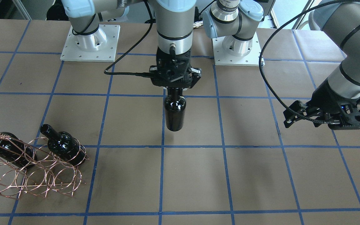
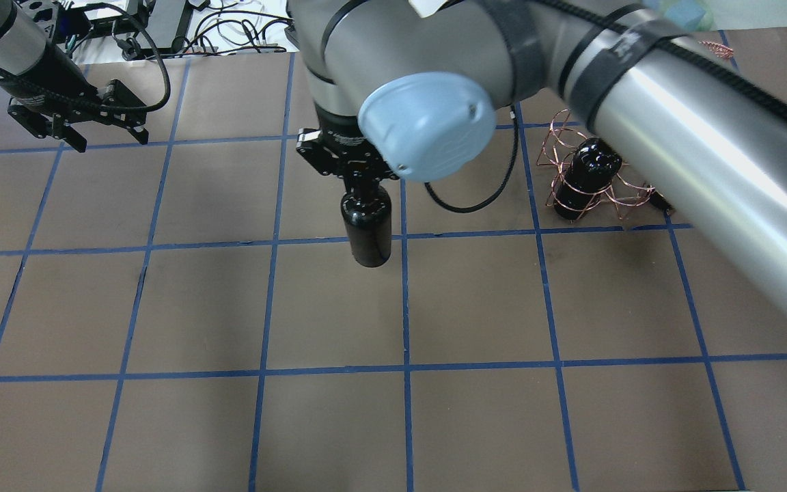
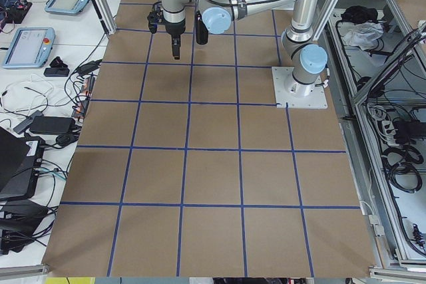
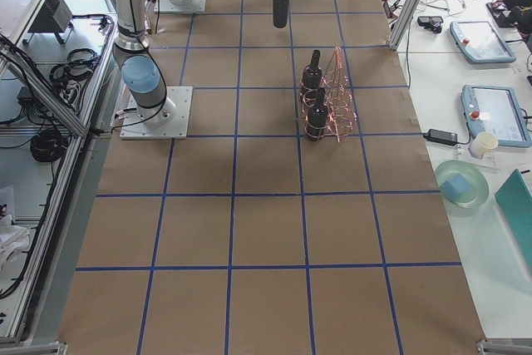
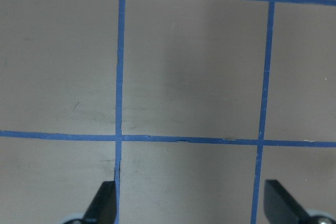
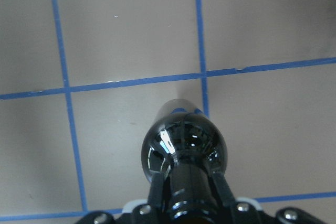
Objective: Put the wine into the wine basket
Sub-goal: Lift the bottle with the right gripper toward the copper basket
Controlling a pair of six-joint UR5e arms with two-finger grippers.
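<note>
- Front-facing view: at centre frame the right gripper [image 1: 175, 90] has its fingers clenched on the neck of the wine [image 1: 174, 112], which hangs upright, clear of the worktop [image 1: 261, 175]. The wine basket [image 1: 33, 176] stands at lower left, well apart, with two other bottles [image 1: 64, 145] lying tilted in its rings.
- Overhead view: the basket sits at upper right, partly behind the arm. The carry should go sideways with the bottle kept high enough to pass the twisted handle, then tip it toward an unfilled ring.
- Right side view: the basket is a thin copper wire frame of round rings. It looks light and might slide if nudged, so a slow entry is wise.
- Left wrist view: the left gripper [image 5: 191, 205] has its fingers [image 5: 105, 205] released and wide apart over matte brown paper crossed by blue tape [image 5: 121, 77].
- Right wrist view: the wine is glossy near-black glass with a rounded shoulder and a narrow neck. Such smooth glass could slip, so the grip should stay firm.
</note>
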